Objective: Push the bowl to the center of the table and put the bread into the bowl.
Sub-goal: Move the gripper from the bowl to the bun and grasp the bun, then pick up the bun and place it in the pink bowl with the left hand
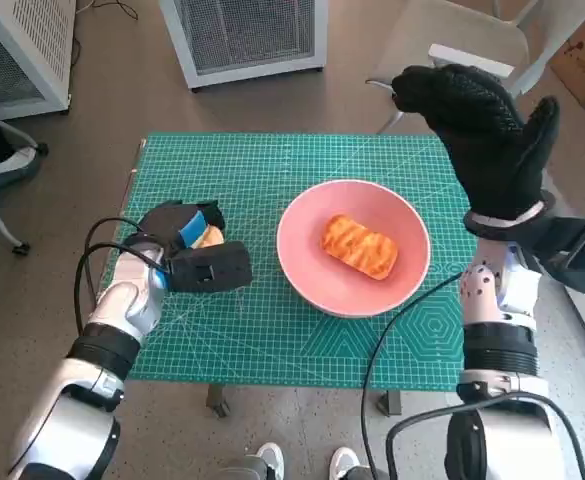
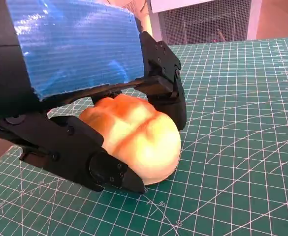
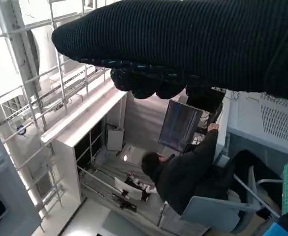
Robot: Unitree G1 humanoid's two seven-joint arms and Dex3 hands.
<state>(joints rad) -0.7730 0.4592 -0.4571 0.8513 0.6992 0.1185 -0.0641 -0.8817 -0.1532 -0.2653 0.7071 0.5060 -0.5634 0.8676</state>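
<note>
Far left, floor level: a pale mesh-fronted unit (image 1: 17, 55) and a chair base (image 1: 2, 175). Another mesh-fronted unit (image 1: 247, 40) stands behind the surface.

Surface (image 1: 272, 330) carries a green cutting mat. On its left part, the left hand (image 1: 187, 255) rests on the mat, black fingers (image 2: 109, 172) curled around a pale bread roll (image 2: 139, 140); left wrist view shows the roll gripped from both sides and touching the mat.

Near the middle, slightly right: pink bowl (image 1: 352, 248), upright, with a glazed bread piece (image 1: 360, 246) lying inside it. Nothing lies between the left hand and the bowl.

Right: right hand (image 1: 487, 125), gloved, raised above the surface's far right corner, fingers extended, holding nothing. A black cable (image 1: 392, 330) crosses the near right edge.

Right wrist view: a seated person (image 3: 193, 172) at a monitor (image 3: 179, 127).
</note>
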